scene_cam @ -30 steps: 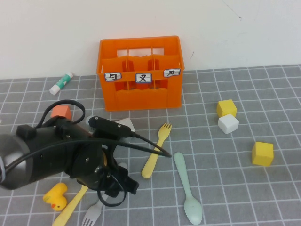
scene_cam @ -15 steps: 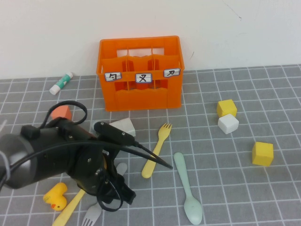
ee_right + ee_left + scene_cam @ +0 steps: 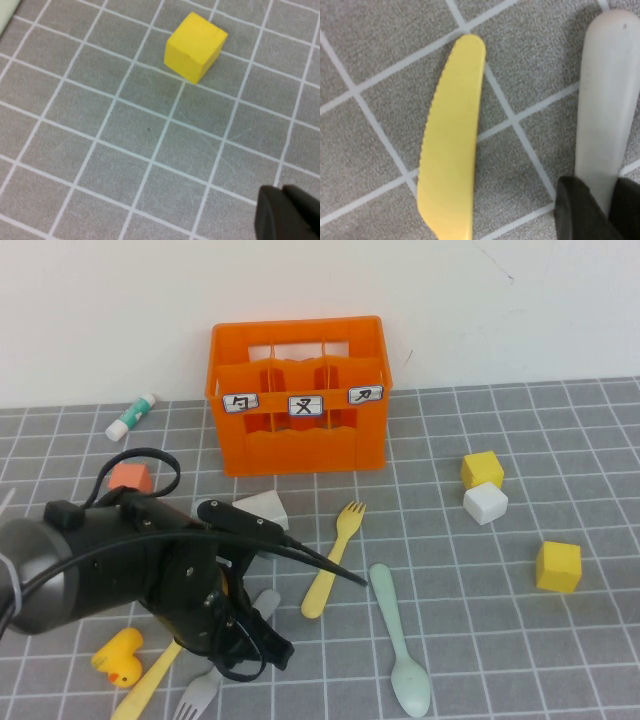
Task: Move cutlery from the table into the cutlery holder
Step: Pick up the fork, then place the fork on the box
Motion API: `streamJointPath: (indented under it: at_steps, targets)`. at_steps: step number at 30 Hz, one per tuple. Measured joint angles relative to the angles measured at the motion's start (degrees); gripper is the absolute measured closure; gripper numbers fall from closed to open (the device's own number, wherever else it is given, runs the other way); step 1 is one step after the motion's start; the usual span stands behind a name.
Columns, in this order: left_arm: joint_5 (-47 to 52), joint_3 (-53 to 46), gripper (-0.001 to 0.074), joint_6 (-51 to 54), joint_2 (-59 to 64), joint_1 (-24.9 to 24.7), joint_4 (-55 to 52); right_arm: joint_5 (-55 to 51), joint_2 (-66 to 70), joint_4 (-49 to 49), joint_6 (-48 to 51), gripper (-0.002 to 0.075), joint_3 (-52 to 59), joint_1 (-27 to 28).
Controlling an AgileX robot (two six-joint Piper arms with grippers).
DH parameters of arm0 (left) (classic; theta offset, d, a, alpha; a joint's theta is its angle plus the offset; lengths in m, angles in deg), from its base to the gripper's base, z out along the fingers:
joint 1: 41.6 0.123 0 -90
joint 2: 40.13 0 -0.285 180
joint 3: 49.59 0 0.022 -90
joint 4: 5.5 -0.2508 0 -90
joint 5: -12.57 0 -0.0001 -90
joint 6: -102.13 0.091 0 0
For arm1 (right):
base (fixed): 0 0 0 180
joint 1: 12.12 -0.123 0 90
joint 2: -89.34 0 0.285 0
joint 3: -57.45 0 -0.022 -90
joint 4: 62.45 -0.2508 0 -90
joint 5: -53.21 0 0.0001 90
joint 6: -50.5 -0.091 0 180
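Observation:
The orange cutlery holder [image 3: 298, 400] stands at the back of the table [image 3: 480, 640]. The yellow fork [image 3: 335, 558] and the mint spoon [image 3: 400, 640] lie in front of it. The yellow knife [image 3: 150, 687] and the grey utensil [image 3: 198, 692] lie at the front left. My left gripper [image 3: 255, 628] is low over the grey utensil's handle. In the left wrist view its dark fingers [image 3: 580, 210] close on either side of the grey handle [image 3: 610, 100], beside the knife blade [image 3: 450, 150]. My right gripper [image 3: 287, 215] is shut and empty above the mat, out of the high view.
A yellow duck [image 3: 118, 655] sits beside the knife. A white block [image 3: 262, 508], an orange cube [image 3: 130, 477] and a white-and-green tube [image 3: 132, 417] lie to the left. Two yellow cubes [image 3: 482, 468] [image 3: 558, 565] and a white cube [image 3: 485, 503] lie on the right; one yellow cube [image 3: 196, 47] shows in the right wrist view.
My left arm has shifted slightly and settled lower over the grey utensil's handle. The cutlery and the blocks have not moved.

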Motion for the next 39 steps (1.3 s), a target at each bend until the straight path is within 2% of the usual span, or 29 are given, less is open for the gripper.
streamJointPath:
  at_steps: [8, 13, 16, 20, 24, 30, 34, 39]
  targets:
    - [-2.5, -0.8, 0.063, 0.0, -8.5, 0.0, 1.4, 0.0, 0.0, 0.0, 0.0, 0.0729, 0.0, 0.0]
    - [-9.1, -0.9, 0.063, 0.0, -16.3, 0.0, 1.6, 0.0, 0.0, 0.0, 0.1, 0.0729, 0.0, 0.0]
    - [-18.6, -0.9, 0.063, 0.0, -20.4, 0.0, 1.6, 0.0, 0.0, 0.0, 0.1, 0.0729, 0.0, 0.0]
    - [-39.1, -0.9, 0.063, 0.7, -22.0, 0.0, 0.8, 0.0, 0.0, 0.0, 0.1, 0.0729, 0.0, 0.0]
    - [-57.4, -0.9, 0.063, 2.3, -18.9, 0.6, 0.6, -0.4, 0.0, 0.0, 0.1, 0.0729, 0.0, 0.0]
    - [-75.1, -0.9, 0.063, 2.8, -9.2, 4.3, 1.1, -0.5, 0.0, -0.1, 0.2, 0.0729, 0.0, 0.0]
    - [-80.5, -0.6, 0.063, -0.6, -3.0, 6.9, 1.6, -0.5, 0.0, -0.1, 0.3, 0.0729, 0.0, 0.0]
    - [-81.4, 3.7, 0.063, -2.4, 3.3, 8.5, 1.3, -0.6, 0.0, -0.1, 0.3, 0.0729, 0.1, 0.0]
